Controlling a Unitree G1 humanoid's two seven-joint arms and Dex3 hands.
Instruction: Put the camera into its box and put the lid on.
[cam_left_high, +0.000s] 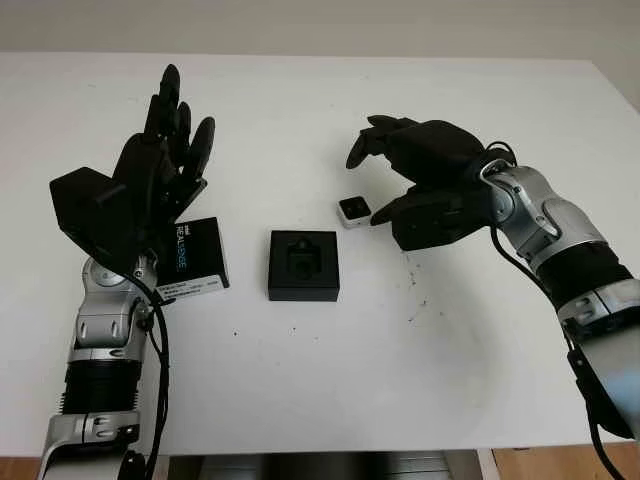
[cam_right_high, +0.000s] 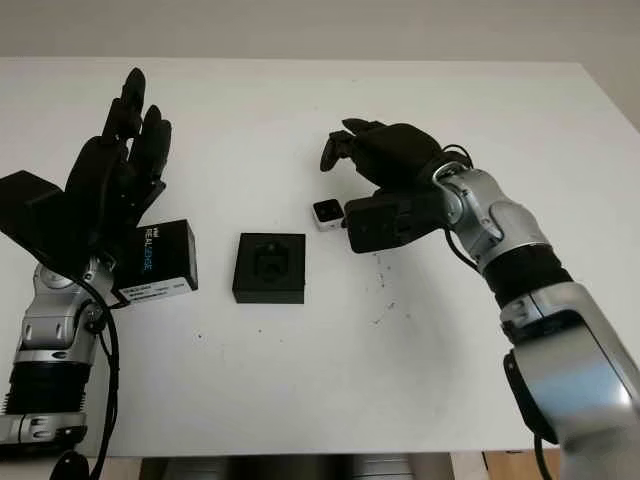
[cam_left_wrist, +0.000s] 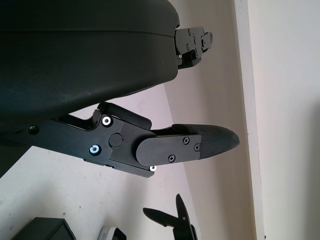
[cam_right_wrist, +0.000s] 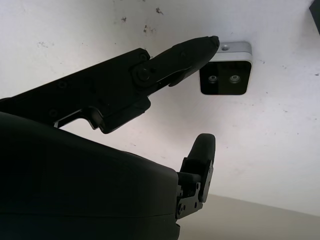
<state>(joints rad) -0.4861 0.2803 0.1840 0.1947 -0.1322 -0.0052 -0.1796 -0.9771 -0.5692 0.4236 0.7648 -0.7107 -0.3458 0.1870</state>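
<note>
Resting on the white worktop (cam_left_high: 300, 380), the camera (cam_left_high: 353, 211) is a small white-cased unit with a dark front face, positioned just right of centre and apart from its box (cam_left_high: 303, 265). The box is a black square tray with a moulded recess, sitting at the centre of the worktop with its cavity unoccupied. The lid (cam_left_high: 192, 256), black with printed lettering and a white label, lies flat to the left of the box, partly hidden behind the left arm.

The right hand (cam_left_high: 425, 180) is positioned over the worktop directly to the right of the camera. Its fingers (cam_right_wrist: 185, 52) are loosely curved and hold nothing; in the right wrist view one fingertip lies at the edge of the camera casing, and whether it touches cannot be told.

The left hand (cam_left_high: 150, 180) is raised above the left side of the worktop, over the lid, open and holding nothing, with its fingers extended away from the robot.
</note>
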